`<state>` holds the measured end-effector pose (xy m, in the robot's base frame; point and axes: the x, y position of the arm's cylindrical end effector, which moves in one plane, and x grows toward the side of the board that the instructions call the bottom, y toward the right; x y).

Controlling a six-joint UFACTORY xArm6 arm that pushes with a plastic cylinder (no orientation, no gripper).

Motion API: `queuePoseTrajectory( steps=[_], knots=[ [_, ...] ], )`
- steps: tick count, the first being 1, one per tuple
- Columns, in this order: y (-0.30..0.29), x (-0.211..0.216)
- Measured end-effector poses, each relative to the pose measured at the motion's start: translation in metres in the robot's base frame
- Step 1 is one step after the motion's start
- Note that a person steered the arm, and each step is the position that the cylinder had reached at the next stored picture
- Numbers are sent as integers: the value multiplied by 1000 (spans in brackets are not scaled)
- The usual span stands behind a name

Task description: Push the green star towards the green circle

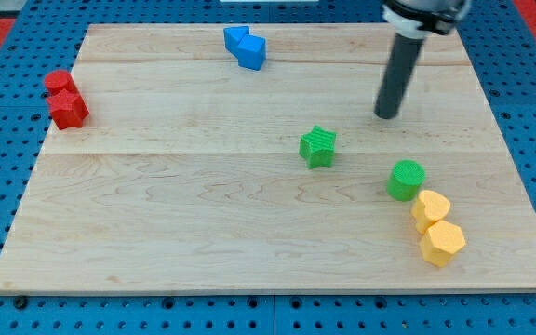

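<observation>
The green star [318,146] lies near the middle of the wooden board [175,205]. The green circle [406,180] stands to its lower right, about a block's width away, touching neither the star nor my rod. My tip [386,115] rests on the board up and to the right of the star, and above the green circle. It touches no block.
Two yellow blocks [430,210] [443,243] sit just below the green circle at the view's right. Two blue blocks [245,46] lie together at the top edge. Two red blocks [65,99] lie together at the left edge.
</observation>
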<state>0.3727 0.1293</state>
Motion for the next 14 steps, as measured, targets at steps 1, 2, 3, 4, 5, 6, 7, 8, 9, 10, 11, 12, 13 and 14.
queuePoseTrajectory(
  steps=[1, 2, 3, 4, 5, 6, 7, 8, 9, 10, 11, 12, 13, 14],
  knots=[
    [-74, 0],
    [-136, 2],
    [-152, 22],
    [-151, 45],
    [-127, 53],
    [-97, 53],
    [-67, 53],
    [-43, 53],
    [-43, 53],
    [-117, 58],
    [-139, 112],
    [-102, 127],
    [-78, 99],
    [-42, 78]
  ],
)
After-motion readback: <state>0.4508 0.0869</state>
